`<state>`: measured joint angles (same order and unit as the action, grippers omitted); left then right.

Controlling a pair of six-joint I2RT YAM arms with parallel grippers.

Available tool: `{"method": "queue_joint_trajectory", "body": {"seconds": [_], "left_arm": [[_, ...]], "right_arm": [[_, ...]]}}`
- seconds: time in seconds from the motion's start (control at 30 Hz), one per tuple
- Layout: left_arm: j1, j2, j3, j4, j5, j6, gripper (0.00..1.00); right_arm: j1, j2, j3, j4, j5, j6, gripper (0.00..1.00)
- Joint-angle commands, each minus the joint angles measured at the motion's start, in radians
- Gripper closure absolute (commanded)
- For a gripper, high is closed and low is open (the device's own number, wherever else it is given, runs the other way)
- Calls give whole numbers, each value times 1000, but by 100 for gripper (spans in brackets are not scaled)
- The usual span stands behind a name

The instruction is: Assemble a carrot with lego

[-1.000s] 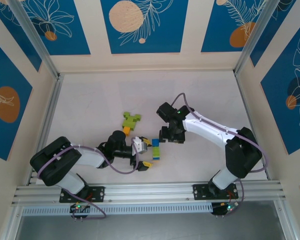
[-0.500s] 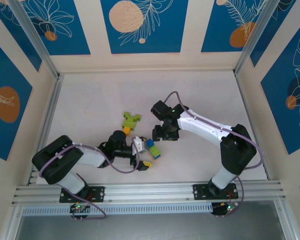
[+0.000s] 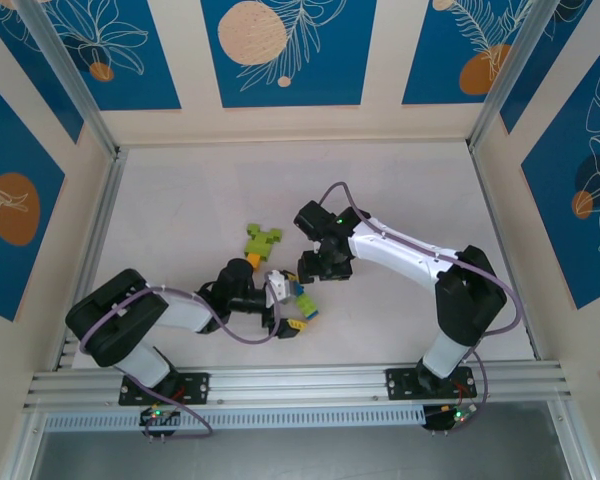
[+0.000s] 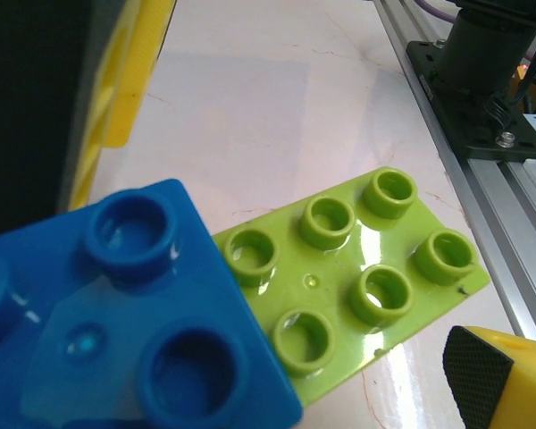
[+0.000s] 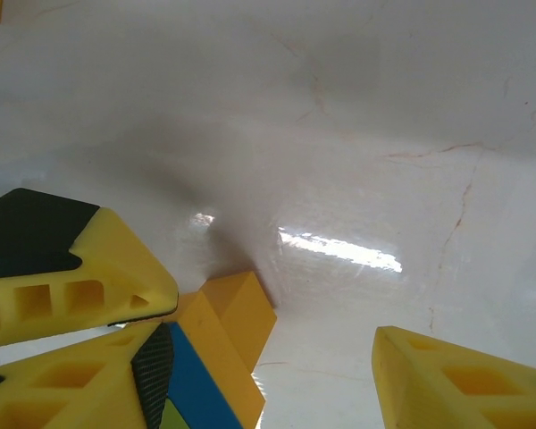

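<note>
So here's what we saw. The little stack we cared about sat on the white table (image 3: 180, 220) near the middle, a bit towards the arms' bases, right between the two arms. It was a blue studded plastic brick (image 4: 116, 313) next to a flat lime green six-stud plastic plate (image 4: 357, 268), studs facing up. In the left wrist view the plate's long axis ran from lower left to upper right, with its far end pointing towards the aluminium rail (image 4: 482, 179) at the table's edge and the blue brick covering its other end. From above, the pair looked like one short strip running roughly away from the bases, but it was too small for us to say more.

The left fingers (image 4: 129, 80) were spread as wide as they go, one on each side of the stack. We couldn't see them gripping anything.

The right fingers (image 5: 464, 375) stood partly apart with bare table between them. A small orange plastic block (image 5: 237, 313) butted against the blue brick sat right up against the finger on the left of that view. The other finger was well clear, so nothing was held.

Further back on the table we also had a cluster of lime green studded bricks (image 3: 262, 238), with a small orange piece (image 3: 252, 262) just beside it, both apart from either set of fingers.
</note>
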<state>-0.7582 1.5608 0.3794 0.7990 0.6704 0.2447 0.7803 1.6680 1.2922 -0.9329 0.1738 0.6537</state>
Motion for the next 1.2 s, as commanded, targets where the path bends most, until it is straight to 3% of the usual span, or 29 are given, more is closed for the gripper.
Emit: {"method": "queue_joint_trajectory", "body": {"seconds": [0.0,0.5,0.9,1.17], "left_arm": [[11,21,28,10,-6,1,1],[39,153,102,106,35,-19,1],[39,126,92,131,105,-29,1],[39,60,49,121,147,-21,25]], "right_arm": [[-13,-41,-4,-29,33,8,38],[-106,-184,-17,-66,119,-5,35],[-217,-259,-122,-86,125,-5,36],[-397,-250,-218,-17,93,-73,37]]}}
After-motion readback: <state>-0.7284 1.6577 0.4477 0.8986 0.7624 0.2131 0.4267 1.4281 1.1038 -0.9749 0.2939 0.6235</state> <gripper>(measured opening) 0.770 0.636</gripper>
